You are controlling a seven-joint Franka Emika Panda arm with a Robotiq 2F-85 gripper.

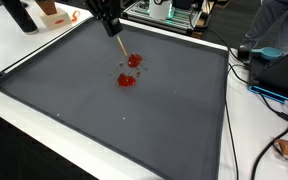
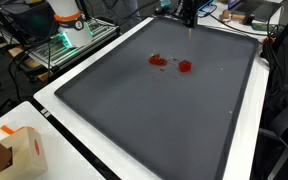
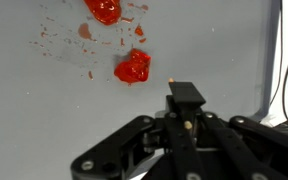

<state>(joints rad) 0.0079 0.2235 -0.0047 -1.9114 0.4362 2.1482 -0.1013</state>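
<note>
My gripper [image 1: 108,18] is shut on a thin tool [image 1: 115,47] with a tan shaft that points down at a dark grey mat [image 1: 174,125]. In the wrist view the gripper's black fingertips clamp the tool's tan shaft. Two red blobs [image 1: 134,61] [image 1: 126,80] lie on the mat just beyond the tool's tip, with small red specks around them. The wrist view shows the nearer blob [image 3: 132,67] just ahead of the tool and another [image 3: 103,9] at the top edge. In an exterior view the gripper [image 2: 187,14] hangs over the mat's far edge, behind the blobs [image 2: 185,67] [image 2: 158,60].
The mat [image 2: 154,125] covers most of a white table. A cardboard box [image 2: 14,150] stands at a near corner. An orange and white object [image 2: 67,18] and electronics sit beyond the table. Cables and a blue device [image 1: 274,95] lie at the table's side.
</note>
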